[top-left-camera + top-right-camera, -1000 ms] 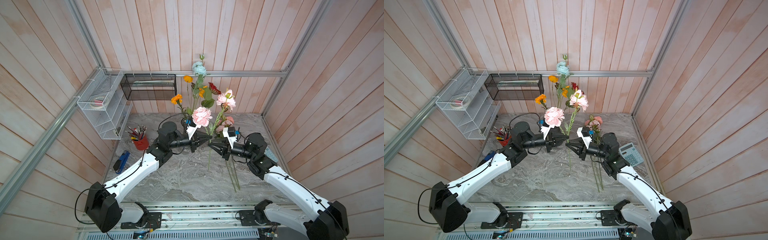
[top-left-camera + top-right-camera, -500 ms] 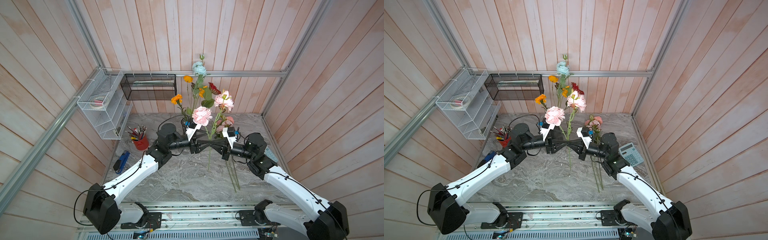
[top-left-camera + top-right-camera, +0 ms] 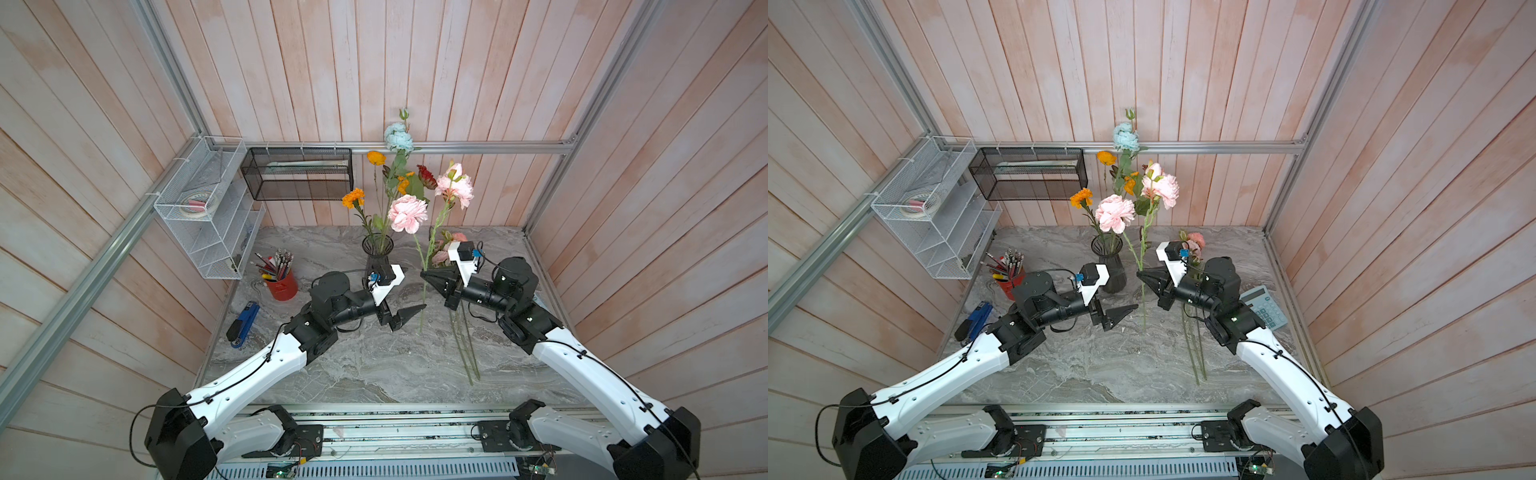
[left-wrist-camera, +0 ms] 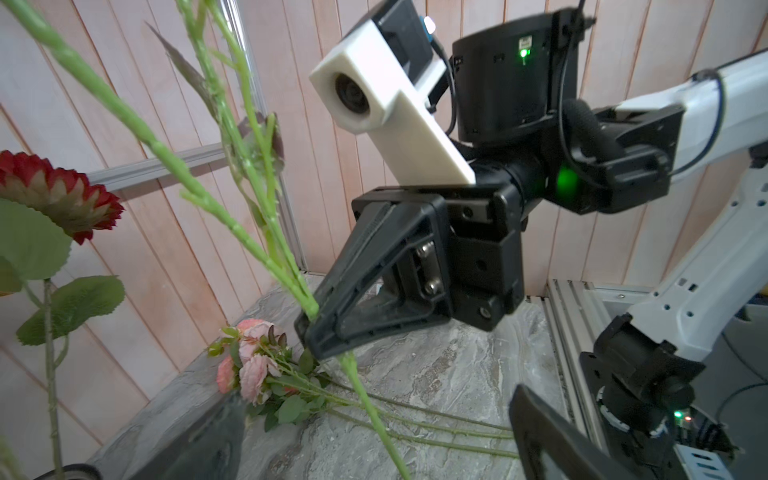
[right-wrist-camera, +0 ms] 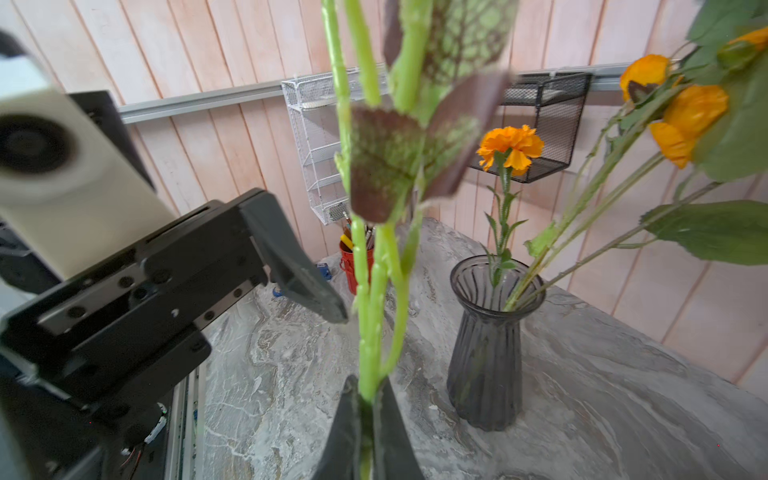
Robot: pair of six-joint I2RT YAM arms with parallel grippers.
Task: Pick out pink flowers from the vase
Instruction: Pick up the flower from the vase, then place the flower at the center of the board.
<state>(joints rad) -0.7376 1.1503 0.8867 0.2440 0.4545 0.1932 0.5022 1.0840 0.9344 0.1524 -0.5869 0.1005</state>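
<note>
Vase (image 3: 377,254): dark ribbed glass, standing upright at 12 o'clock on the marble table (image 3: 365,374) in both top views. It is carrying orange flowers (image 3: 353,198), a red flower (image 3: 427,176) and a pale blue bloom (image 3: 398,136).

Held pink flowers (image 3: 408,212): two long green stems with ruffled pink heads, rising upright just at 3 o'clock of the vase and outside it. The stem ends are hanging below the grip toward the table. Whether they are touching it cannot be told.

Right gripper (image 3: 426,275): reaching in from 3 o'clock, jaws pinching tight on the held pink flowers partway up the stems. In the right wrist view its fingers (image 5: 345,428) are pressing the stems from both sides. In the left wrist view the right gripper (image 4: 309,332) is biting the stems at its tip.

Left gripper (image 3: 405,316): jaws spreading wide and carrying nothing, hovering at 9 o'clock of the held stems. In the right wrist view one of its fingers (image 5: 299,270) is sitting close beside the stems. Contact cannot be told.

Laid pink flowers (image 4: 249,365): lying flat on the table at 2 o'clock, heads toward the back wall, bare stems running toward 5 o'clock. The right arm is partly hiding them in both top views.

Sundries: red pencil cup (image 3: 283,286) standing at 10 o'clock; blue stapler (image 3: 243,324) lying at 9 o'clock; calculator (image 3: 1264,309) lying at 3 o'clock, showing in a top view.
</note>
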